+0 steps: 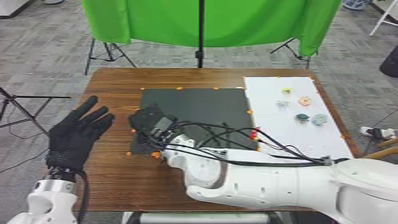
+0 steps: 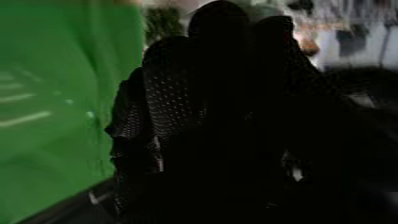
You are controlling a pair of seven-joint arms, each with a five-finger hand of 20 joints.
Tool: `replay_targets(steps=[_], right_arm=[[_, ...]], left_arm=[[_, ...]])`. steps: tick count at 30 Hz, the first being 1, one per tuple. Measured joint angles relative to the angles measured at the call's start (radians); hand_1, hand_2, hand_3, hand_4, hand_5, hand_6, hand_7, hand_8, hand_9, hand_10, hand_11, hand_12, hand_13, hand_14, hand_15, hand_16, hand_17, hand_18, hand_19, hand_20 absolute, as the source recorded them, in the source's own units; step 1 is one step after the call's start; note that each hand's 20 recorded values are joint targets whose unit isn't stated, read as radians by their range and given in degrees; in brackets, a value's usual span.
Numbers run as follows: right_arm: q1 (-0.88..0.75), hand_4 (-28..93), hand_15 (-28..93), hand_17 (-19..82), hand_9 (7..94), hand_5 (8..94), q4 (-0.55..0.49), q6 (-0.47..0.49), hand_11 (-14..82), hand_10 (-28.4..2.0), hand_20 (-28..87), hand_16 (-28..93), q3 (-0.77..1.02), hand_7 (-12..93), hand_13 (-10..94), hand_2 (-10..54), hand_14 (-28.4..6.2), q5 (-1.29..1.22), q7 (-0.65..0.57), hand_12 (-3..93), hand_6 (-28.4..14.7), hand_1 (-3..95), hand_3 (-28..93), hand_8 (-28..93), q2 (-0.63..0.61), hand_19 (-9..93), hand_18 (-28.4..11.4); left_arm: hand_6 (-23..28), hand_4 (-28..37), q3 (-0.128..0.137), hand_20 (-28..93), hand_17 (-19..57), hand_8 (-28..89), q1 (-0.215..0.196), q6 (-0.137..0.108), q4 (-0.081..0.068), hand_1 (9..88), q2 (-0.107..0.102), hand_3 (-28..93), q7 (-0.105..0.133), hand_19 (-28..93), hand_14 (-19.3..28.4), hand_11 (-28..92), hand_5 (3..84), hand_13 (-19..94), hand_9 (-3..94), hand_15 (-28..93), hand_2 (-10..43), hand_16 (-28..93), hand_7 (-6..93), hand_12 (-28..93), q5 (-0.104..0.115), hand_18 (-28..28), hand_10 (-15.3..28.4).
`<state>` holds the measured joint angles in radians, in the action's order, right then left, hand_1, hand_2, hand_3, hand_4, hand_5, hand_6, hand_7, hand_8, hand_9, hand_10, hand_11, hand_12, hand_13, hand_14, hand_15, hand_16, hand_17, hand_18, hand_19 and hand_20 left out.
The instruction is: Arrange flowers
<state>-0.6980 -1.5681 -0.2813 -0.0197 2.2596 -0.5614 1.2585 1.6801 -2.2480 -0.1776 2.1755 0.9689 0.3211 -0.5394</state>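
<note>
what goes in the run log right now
arrange flowers | right hand over left part of dark mat | left hand open, table's left side | small pieces, likely flowers, on white sheet

From the head camera I look forward and down over the table (image 1: 124, 80), from well back, with the green cloth (image 1: 240, 25) in sight beyond it. My right wrist camera looks very closely along the fingers of the right robot hand (image 1: 149, 119). Both views share that hand and the green cloth.
</note>
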Motion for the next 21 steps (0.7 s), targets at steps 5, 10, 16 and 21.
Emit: replay_targets(steps=[5,10,16,21], right_arm=[[-0.048,-28,65,30,86.3,79.7,-0.002,0.135,32.9,-8.4,31,20,0.058,14,75,-9.5,-5.8,-0.002,0.001,25.7,3.1,48.7,68,-2,-0.012,87,-19.1],[-0.079,-28,67,29,82.9,72.7,-0.002,0.186,37.9,-9.6,33,19,0.086,15,74,-9.5,-6.3,0.006,0.025,19.4,3.4,39.2,76,-9,-0.018,87,-19.6],[-0.097,-28,75,28,82.8,70.6,-0.003,0.207,41.4,-10.0,34,20,0.103,15,73,-9.5,-7.6,0.042,0.032,19.7,2.9,34.0,76,-13,-0.019,87,-20.7],[-0.106,-28,80,28,82.2,68.1,-0.013,0.190,47.1,-10.5,36,20,0.118,14,73,-9.5,-8.1,0.060,0.030,20.6,2.5,31.0,76,-13,-0.020,87,-21.6]], left_arm=[[9.3,-26.1,-0.010,4,-10.0,-9,-0.002,0.000,0.000,22.0,-0.019,82,0.016,57,28.4,22,37.4,24,36.3,49,5.3,-8,10.6,11,0.005,27.9,21.0],[9.3,-25.9,-0.011,5,-10.0,-9,-0.001,0.000,-0.001,22.0,-0.025,82,0.015,57,28.4,22,37.4,24,36.3,49,5.4,-8,10.7,11,0.006,27.9,21.0],[9.2,-26.2,-0.010,4,-10.0,-9,-0.001,0.000,-0.002,22.0,-0.026,82,0.009,57,28.4,22,37.5,24,36.3,49,5.8,-8,10.6,11,0.007,27.9,21.0],[9.3,-26.7,-0.007,5,-10.0,-9,-0.014,-0.002,0.000,21.4,-0.028,82,0.012,57,28.4,22,37.5,24,36.2,49,6.2,-8,10.5,11,0.014,27.9,20.9]])
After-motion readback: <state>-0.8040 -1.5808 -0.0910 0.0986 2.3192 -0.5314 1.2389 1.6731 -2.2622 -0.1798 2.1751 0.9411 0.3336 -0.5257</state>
